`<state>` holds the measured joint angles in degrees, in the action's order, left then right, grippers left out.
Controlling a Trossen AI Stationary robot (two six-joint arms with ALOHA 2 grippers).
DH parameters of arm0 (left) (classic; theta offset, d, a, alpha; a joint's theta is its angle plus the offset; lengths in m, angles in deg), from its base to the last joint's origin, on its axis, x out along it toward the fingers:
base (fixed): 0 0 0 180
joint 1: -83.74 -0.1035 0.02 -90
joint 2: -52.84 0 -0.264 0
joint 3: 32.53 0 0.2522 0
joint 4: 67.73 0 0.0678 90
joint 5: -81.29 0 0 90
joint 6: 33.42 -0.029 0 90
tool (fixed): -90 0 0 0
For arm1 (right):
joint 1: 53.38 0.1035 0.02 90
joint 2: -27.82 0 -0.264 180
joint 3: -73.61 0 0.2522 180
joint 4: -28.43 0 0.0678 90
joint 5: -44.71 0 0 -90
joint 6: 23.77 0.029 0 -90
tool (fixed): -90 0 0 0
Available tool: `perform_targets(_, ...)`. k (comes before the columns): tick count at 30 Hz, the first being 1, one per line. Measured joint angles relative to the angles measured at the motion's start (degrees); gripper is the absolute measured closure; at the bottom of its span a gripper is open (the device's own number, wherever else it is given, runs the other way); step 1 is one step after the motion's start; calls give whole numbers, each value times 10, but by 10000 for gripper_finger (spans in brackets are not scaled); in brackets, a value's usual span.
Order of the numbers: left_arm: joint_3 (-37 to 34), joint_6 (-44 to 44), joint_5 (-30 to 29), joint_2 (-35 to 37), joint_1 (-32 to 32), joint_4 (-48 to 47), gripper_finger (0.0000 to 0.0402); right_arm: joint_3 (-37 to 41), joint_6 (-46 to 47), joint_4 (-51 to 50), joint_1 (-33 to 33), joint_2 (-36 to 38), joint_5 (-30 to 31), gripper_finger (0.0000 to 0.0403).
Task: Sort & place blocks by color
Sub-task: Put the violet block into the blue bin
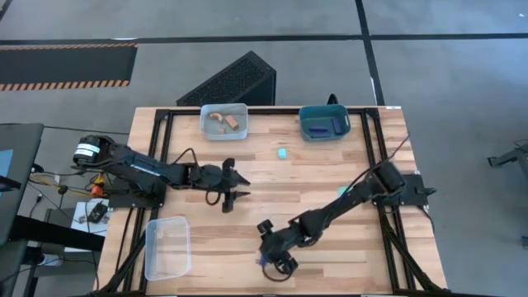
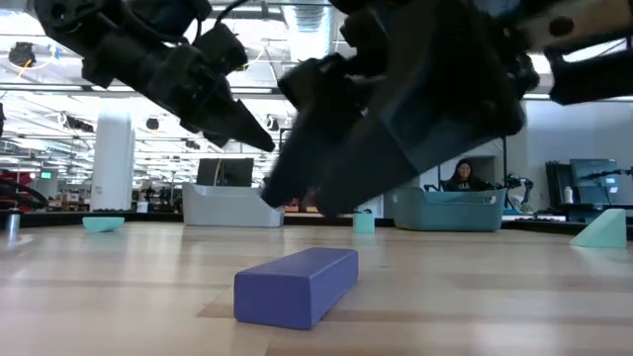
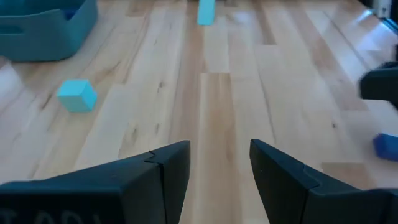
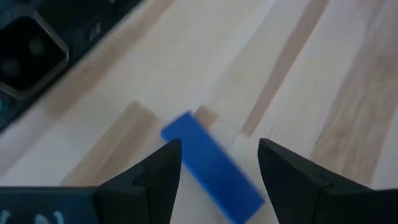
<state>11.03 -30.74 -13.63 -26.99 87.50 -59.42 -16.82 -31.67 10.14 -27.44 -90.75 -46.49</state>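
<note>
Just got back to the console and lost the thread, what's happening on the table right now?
The right gripper hangs open over a dark blue bar near the table's front edge, fingers either side of it, not yet closed on it. The left gripper waits open and empty mid-table. A cyan cube lies loose between the clear bin, which holds tan wooden pieces, and the teal bin, which holds something dark blue. A second clear bin sits at the front left.

Left claw sat out mid-desk, its 2 fingers parted, gripping nothing. Right claw reached down near the front edge, fingers spread too, nothing clamped.
</note>
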Motion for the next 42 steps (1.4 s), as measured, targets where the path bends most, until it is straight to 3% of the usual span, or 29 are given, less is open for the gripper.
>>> perform_targets(5,0,-32,-9,0,12,10,244,-44,-43,-85,-1,-28,-3,168)
perform_targets(15,0,-52,-70,0,11,4,244,-45,-72,-151,-32,-26,-4,178)
perform_targets(29,0,31,-71,0,15,-63,244,-45,8,-175,-44,-26,-33,334)
perform_targets(37,0,26,-92,0,30,-64,244,-45,5,-232,-42,-9,-33,316)
perform_targets(42,0,23,-116,0,30,-55,244,-45,-14,-206,-39,3,-41,316)
